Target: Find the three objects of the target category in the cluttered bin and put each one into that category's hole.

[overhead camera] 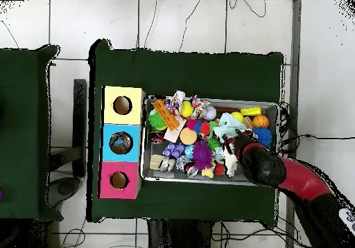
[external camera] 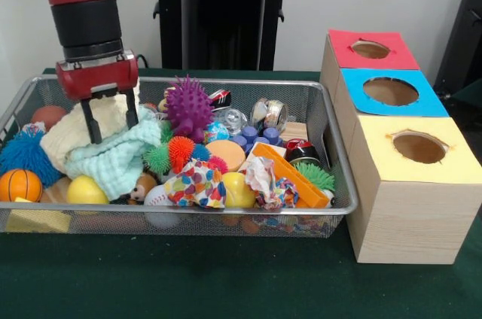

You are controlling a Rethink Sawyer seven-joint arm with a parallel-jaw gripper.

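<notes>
My gripper [external camera: 110, 122] jaws spread wide over pale green waffle cloth [external camera: 113, 159], 9 o'clock end of silver wire-mesh bin [external camera: 331, 150]; crushed clear plastic bottle [external camera: 269, 114] at 2 o'clock

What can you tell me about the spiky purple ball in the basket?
The spiky purple ball is round and covered all over in soft-looking rubbery spikes. It sits on top of the toy pile toward the back middle of the wire basket, standing taller than most things around it. A mint cloth lies at its left, and a small orange spiky ball sits just in front of it. The gripper is off to its left, not touching it.
</notes>
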